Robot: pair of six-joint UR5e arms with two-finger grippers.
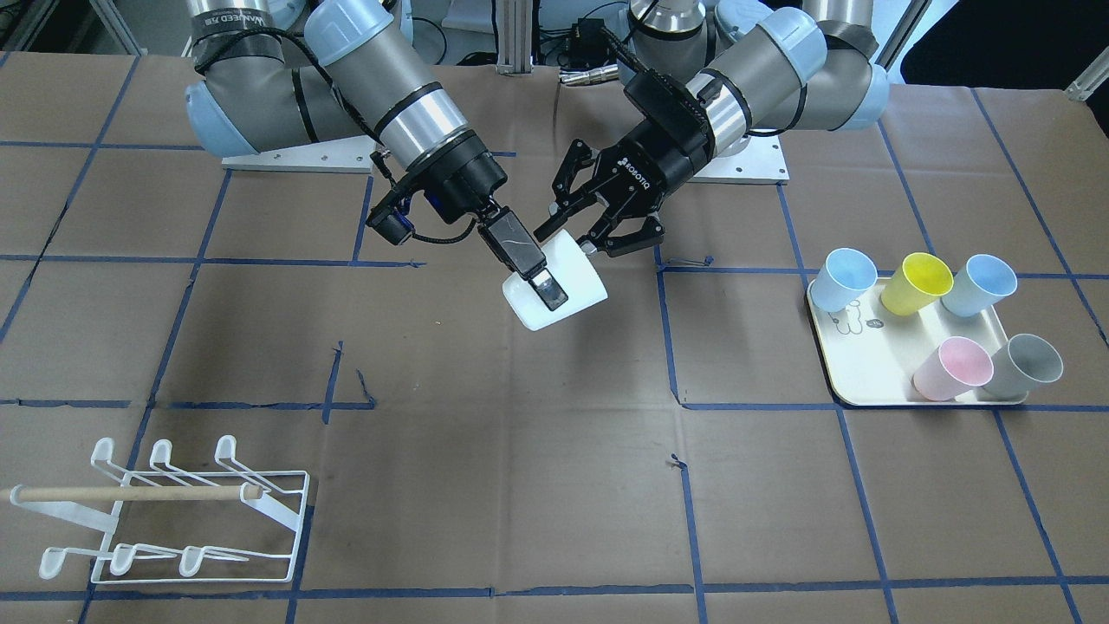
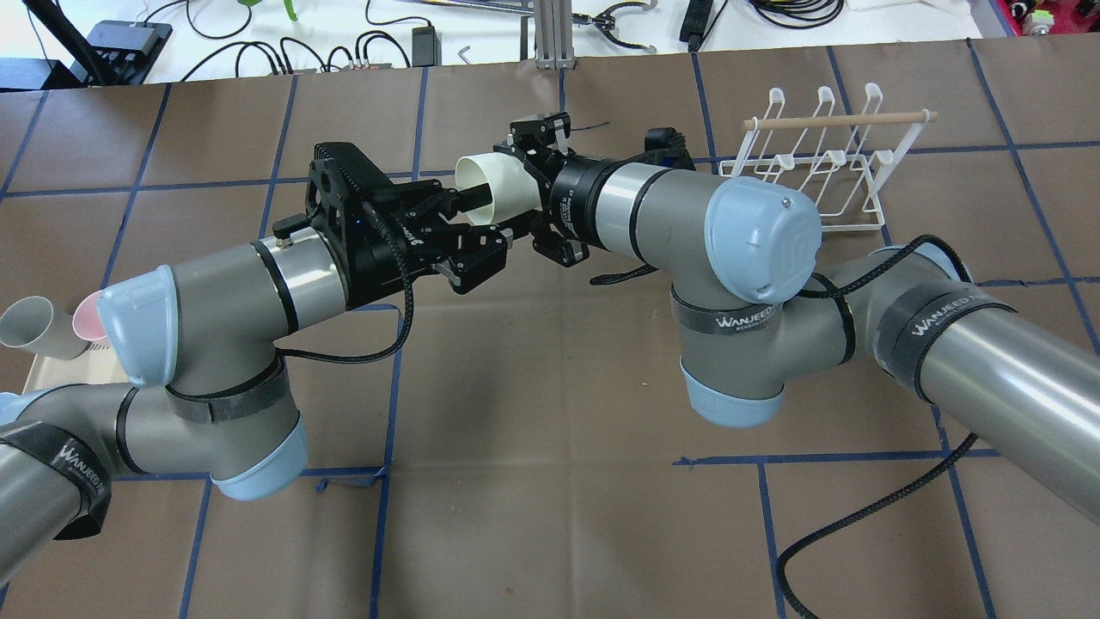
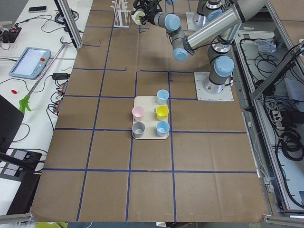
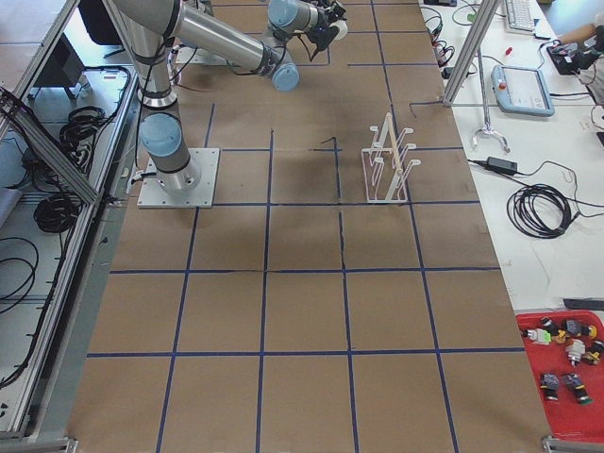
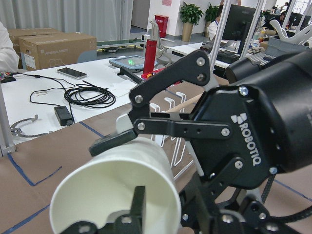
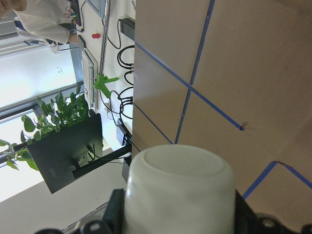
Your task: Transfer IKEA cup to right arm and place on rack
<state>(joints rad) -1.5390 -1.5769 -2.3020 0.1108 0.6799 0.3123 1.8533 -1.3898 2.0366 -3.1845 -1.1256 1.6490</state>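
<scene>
I'm finishing handover: right gripper point(image 1: 548, 296) clamping white plastic cup point(image 1: 576, 277), left gripper point(image 1: 576, 243) fingers apart, placing on white wire rack point(image 1: 130, 493) at front view's eight o'clock not yet done.

White plastic cup point(image 1: 559, 286), plain all over, no print. Black left gripper point(image 1: 579, 243), black right gripper point(image 1: 547, 290), each on a grey arm with pale blue caps. Brown paper-covered table point(image 1: 485, 485), gridded in blue tape. White wire rack point(image 1: 191, 555), pale wooden dowel point(image 1: 130, 494). Cream tray point(image 1: 866, 364) with a small dark line drawing. On it, pale blue cup point(image 1: 845, 277), second pale blue cup point(image 1: 979, 284), yellow cup point(image 1: 917, 283), pink cup point(image 1: 953, 368), grey cup point(image 1: 1027, 364).
</scene>
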